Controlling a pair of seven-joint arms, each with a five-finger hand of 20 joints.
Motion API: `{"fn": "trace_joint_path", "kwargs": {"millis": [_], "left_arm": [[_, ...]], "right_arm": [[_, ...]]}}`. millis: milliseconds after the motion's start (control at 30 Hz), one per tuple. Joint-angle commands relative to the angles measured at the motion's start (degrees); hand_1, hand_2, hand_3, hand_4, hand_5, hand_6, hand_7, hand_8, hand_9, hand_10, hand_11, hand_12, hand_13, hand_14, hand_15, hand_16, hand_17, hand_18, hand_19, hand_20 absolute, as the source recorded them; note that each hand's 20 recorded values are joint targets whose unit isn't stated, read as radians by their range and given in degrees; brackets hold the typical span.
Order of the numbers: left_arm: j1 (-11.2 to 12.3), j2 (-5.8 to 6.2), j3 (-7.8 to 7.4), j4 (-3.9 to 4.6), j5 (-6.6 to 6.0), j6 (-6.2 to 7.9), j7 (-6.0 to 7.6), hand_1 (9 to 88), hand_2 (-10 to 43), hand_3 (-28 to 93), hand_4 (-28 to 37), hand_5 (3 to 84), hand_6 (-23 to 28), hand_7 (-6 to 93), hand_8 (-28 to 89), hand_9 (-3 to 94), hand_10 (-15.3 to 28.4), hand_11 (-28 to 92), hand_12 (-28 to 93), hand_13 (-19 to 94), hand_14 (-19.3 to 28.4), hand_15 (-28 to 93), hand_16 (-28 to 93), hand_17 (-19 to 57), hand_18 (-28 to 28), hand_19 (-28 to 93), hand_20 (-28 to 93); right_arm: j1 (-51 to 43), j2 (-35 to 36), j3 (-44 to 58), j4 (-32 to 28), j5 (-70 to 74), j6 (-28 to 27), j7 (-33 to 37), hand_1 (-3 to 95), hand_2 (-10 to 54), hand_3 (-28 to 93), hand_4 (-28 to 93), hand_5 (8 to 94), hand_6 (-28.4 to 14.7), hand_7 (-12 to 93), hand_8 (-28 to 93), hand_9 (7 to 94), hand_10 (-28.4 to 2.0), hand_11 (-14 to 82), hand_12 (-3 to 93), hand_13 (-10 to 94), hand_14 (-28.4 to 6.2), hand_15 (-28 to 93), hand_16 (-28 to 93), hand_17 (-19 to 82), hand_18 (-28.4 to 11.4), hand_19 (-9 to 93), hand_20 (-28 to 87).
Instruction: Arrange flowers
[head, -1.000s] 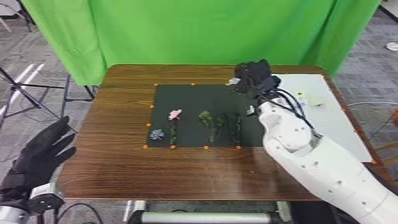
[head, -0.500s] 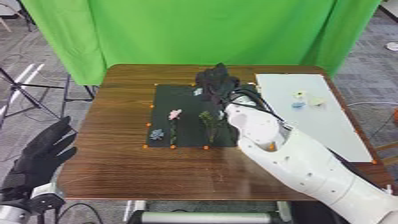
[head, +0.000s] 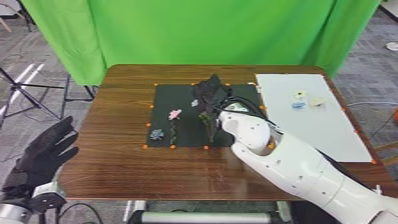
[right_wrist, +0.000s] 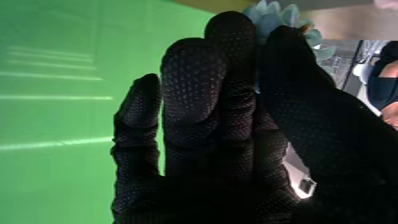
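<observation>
- in the head view, a brown wooden table (head: 111, 150) is backed by a green curtain (head: 204, 35) and surrounded by grey carpet (head: 360, 75); a dark mat (head: 187, 139) is edged with orange dots (head: 206, 147).
- on the mat, a blue bloom (head: 157, 134), a pink flower (head: 175, 114) and a green sprig (head: 210, 131) are laid out; on a white board (head: 311, 132) to the right, small blossoms (head: 298, 105) are scattered.
- the right hand (head: 210, 95) is held over the mat, and a pale flower (head: 195, 103) is seen at its fingers, to the right of the pink flower and farther back.
- the left hand (head: 40, 152) is held off the table's left side, its fingers extended and nothing grasped.
- in the right wrist view, the pale flower is pinched between the thumb (right_wrist: 298, 75) and fingers (right_wrist: 194, 80) of the right hand; the other fingers are kept nearly straight, and the green curtain is seen behind.
</observation>
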Motion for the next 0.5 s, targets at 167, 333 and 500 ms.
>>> {"fn": "trace_joint_path", "kwargs": {"millis": [167,333,500], "left_arm": [[0.5,-0.05,0.04,0.05,-0.3,-0.09,-0.37,24.5,-2.5,69,-27.0,21.1,0.6,17.8,-9,15.4,7.9,9,21,11,10.8,13,9,-12.3,16.7,33,10],[0.5,-0.14,-0.02,0.05,-0.32,-0.02,-0.58,24.5,-2.5,69,-27.0,21.1,0.6,17.7,-9,15.4,7.9,9,22,11,10.8,13,9,-12.3,16.7,33,10],[0.2,-0.1,0.02,0.14,-0.3,-0.17,-0.64,24.6,-2.4,69,-27.0,21.1,0.6,17.8,-9,15.4,7.9,9,22,11,10.8,13,9,-12.3,16.7,33,10]], "right_arm": [[0.2,-1.4,-0.1,0.6,-2.3,-3.6,1.4,43.0,-9.5,85,-27,67.7,2.7,50,-4,83.7,-5.4,18.1,50.2,72,-2.9,57,36,21,-18.5,73,51],[0.3,-1.6,0.1,1.3,-3.4,-4.2,1.7,42.3,-9.5,85,-27,66.5,2.4,50,-5,82.4,-5.5,17.8,50.1,71,-3.5,58,35,20,-18.6,73,51],[0.5,-1.6,0.1,1.4,-4.0,-5.9,2.6,42.1,-9.5,85,-28,65.2,2.5,51,-4,81.5,-5.6,17.9,49.8,70,-3.6,59,35,20,-18.6,73,51]]}}
